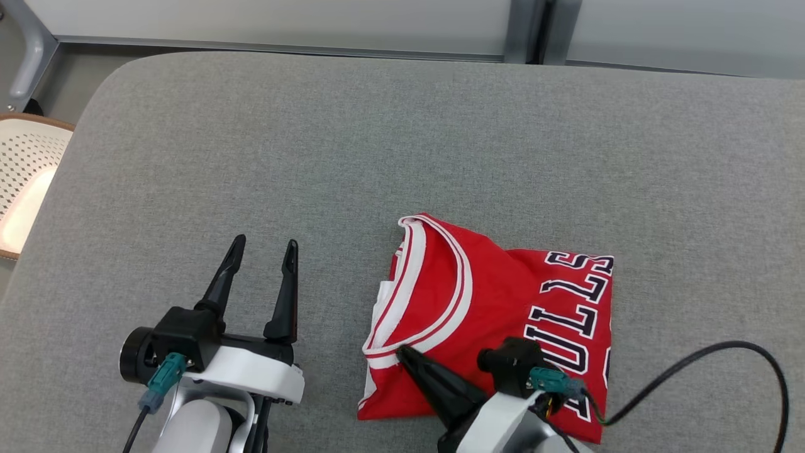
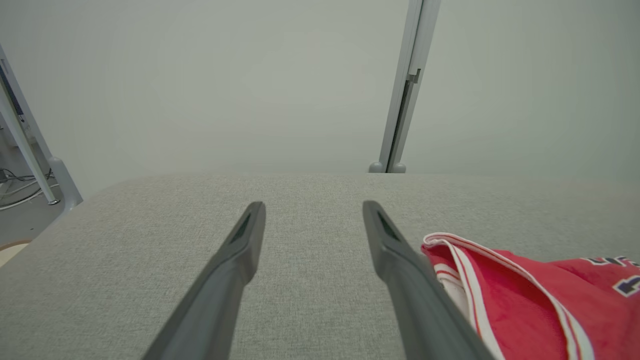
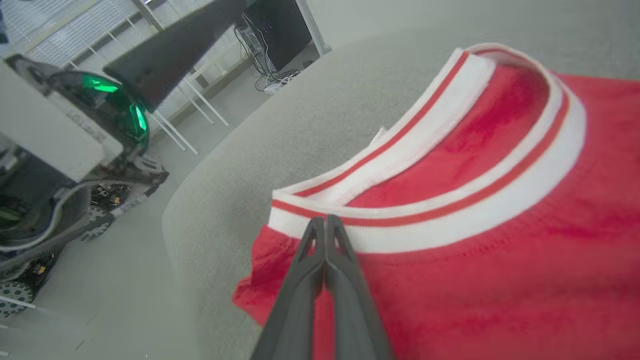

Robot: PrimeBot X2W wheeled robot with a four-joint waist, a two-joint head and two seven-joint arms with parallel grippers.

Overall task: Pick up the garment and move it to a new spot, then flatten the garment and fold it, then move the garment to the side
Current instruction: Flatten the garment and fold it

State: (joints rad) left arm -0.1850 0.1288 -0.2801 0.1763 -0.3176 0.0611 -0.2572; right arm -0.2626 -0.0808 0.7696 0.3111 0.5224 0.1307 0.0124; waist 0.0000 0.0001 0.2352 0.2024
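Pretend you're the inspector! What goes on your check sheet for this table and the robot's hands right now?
Surface: grey fabric-covered table, rounded corner.
Job's things: red jersey, folded, with its white-trimmed collar showing, lying on the robot's right side.
Clutter: nothing seen.
Hands: left hand open, left of the jersey and not touching it. Right hand shut, tips at the collar trim; I cannot tell whether it is pinching any cloth.
Cables: black cable loops over the table at the right; teal plug on the left wrist.
Surroundings: pale perforated seat at the left; grey post behind.
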